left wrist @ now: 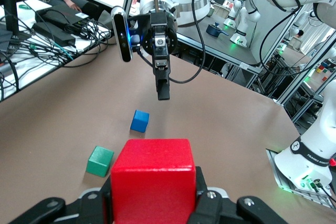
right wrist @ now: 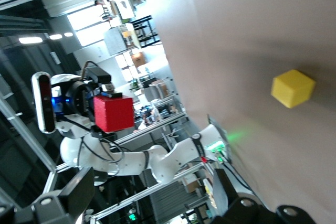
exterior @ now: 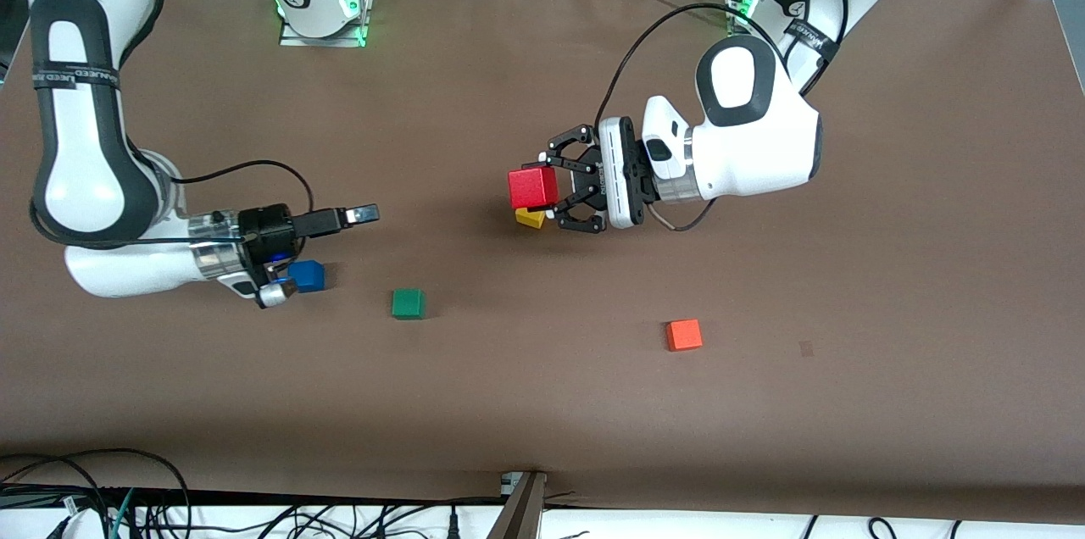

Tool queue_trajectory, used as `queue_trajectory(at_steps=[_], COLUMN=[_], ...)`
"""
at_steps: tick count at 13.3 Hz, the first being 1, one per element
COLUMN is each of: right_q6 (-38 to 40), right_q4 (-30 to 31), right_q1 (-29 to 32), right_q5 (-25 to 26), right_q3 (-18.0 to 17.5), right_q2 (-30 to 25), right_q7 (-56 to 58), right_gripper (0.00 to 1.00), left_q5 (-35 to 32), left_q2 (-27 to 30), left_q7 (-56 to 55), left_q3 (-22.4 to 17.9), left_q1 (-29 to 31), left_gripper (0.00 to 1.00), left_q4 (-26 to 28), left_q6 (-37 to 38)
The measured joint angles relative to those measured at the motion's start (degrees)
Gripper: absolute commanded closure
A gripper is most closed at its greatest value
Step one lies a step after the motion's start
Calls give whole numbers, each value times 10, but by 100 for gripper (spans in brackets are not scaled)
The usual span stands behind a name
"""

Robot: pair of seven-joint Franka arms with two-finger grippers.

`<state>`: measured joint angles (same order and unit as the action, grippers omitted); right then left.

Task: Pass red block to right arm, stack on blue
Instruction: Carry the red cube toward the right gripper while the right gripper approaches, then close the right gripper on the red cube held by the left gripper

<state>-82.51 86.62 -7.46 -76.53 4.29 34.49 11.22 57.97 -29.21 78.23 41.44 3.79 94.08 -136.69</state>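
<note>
My left gripper (exterior: 547,189) is shut on the red block (exterior: 532,187) and holds it sideways in the air over a yellow cube (exterior: 531,218). In the left wrist view the red block (left wrist: 153,182) fills the space between the jaws. My right gripper (exterior: 326,251) is open and empty, held level over the blue cube (exterior: 307,275), and points toward the red block. The blue cube (left wrist: 139,120) lies on the table under the right gripper (left wrist: 163,85). The right wrist view shows the red block (right wrist: 113,113) off to the side, in the left gripper.
A green cube (exterior: 408,303) lies beside the blue cube, toward the left arm's end. An orange-red cube (exterior: 683,335) lies nearer the front camera than the left gripper. The brown table (exterior: 542,403) has cables along its front edge.
</note>
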Motion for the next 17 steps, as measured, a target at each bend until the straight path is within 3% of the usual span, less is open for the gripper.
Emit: queue_trajectory(at_steps=[5, 8, 17], right_q6=[-47, -73, -73], right_q4=[24, 33, 51], right_q1=[-43, -72, -77], right_q5=[-107, -140, -176], right_q3=[0, -1, -6], right_q2=[7, 7, 6], right_q7=[12, 25, 49], right_gripper=[0, 0, 0], left_q5=[121, 210, 243], left_q2=[-40, -43, -67], left_q7=[131, 196, 226], left_q3=[0, 1, -3], left_q1=[-30, -59, -78], left_gripper=[98, 98, 99], left_q4=[-12, -17, -33], left_q6=[-38, -82, -88])
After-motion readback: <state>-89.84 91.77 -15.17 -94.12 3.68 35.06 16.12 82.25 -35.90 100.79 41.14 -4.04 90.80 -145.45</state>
